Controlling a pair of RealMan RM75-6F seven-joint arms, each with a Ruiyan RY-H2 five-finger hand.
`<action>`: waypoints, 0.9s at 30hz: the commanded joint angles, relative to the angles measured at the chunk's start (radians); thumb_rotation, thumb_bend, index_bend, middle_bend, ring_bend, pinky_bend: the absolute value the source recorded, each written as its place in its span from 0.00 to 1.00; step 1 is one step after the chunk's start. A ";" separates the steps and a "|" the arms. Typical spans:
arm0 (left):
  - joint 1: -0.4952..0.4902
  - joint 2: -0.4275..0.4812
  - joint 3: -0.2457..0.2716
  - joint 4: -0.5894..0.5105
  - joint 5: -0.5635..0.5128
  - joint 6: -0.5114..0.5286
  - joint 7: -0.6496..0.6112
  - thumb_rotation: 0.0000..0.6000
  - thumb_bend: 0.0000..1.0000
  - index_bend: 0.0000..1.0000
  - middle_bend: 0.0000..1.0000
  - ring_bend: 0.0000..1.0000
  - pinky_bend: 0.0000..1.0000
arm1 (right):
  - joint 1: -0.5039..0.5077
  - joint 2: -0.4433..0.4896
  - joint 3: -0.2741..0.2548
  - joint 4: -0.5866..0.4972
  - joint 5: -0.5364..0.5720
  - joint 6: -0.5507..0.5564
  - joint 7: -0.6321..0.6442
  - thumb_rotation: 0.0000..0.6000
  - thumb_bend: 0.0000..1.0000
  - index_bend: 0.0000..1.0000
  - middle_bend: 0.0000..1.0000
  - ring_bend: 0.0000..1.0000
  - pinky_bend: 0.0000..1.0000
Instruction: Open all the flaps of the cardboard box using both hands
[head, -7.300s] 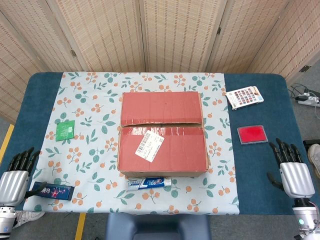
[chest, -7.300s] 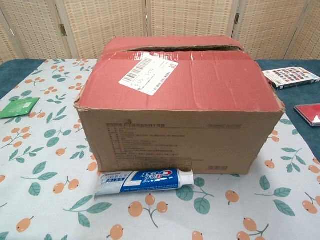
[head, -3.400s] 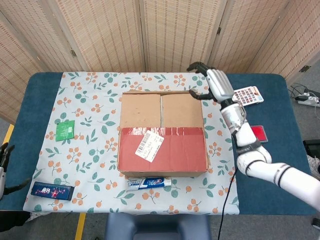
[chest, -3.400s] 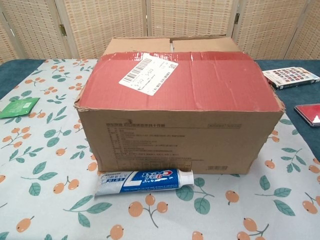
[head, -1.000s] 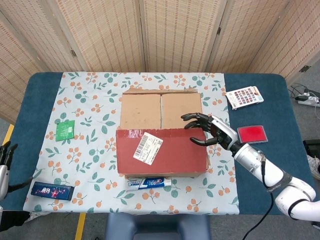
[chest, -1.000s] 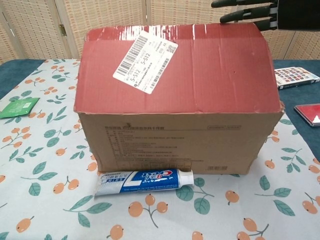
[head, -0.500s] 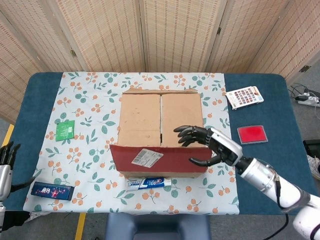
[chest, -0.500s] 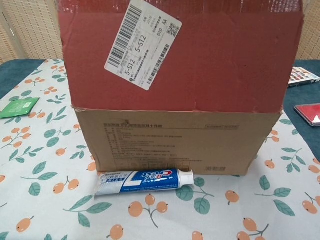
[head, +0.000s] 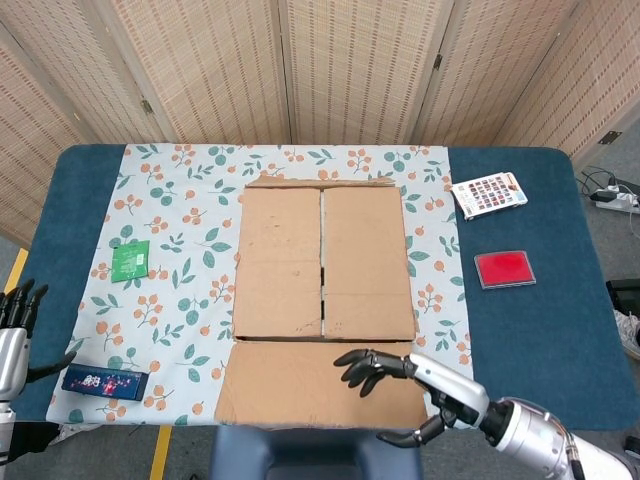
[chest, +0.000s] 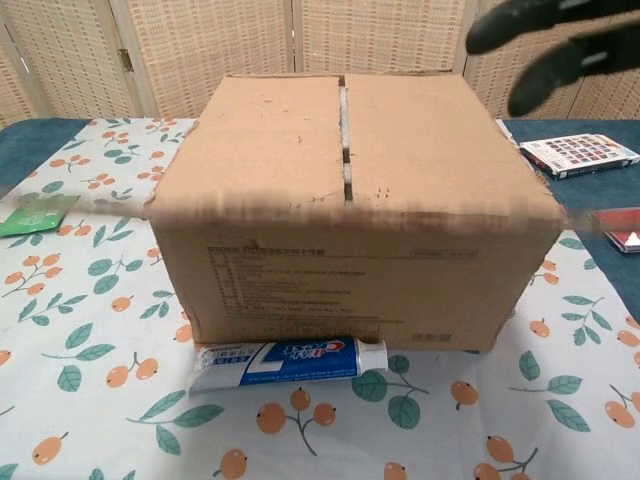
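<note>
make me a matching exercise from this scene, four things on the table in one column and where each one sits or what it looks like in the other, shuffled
Things:
1. toothpaste tube
2. green packet
3. red pad
4. near flap

Descriptions:
A. lies on the blue cloth to the right of the cardboard box
B. folded out toward the robot, with the right hand over it
C. lies on the floral cloth against the front foot of the box
D. lies on the floral cloth to the left of the box

Pairs: 1-C, 2-D, 3-A, 4-B
</note>
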 joint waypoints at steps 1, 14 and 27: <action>0.003 0.000 0.001 -0.002 0.003 0.006 0.001 1.00 0.13 0.10 0.06 0.06 0.05 | -0.045 0.014 -0.063 -0.020 -0.056 0.063 -0.073 1.00 0.34 0.23 0.16 0.26 0.31; 0.004 0.008 0.004 -0.001 -0.001 -0.003 -0.018 1.00 0.13 0.11 0.06 0.06 0.05 | 0.126 -0.224 0.218 0.202 0.387 -0.077 -0.875 0.78 0.34 0.41 0.22 0.21 0.15; 0.016 0.030 0.006 0.009 -0.009 -0.002 -0.058 1.00 0.44 0.17 0.07 0.05 0.01 | 0.424 -0.524 0.311 0.495 0.675 -0.311 -1.484 0.54 0.45 0.62 0.20 0.13 0.00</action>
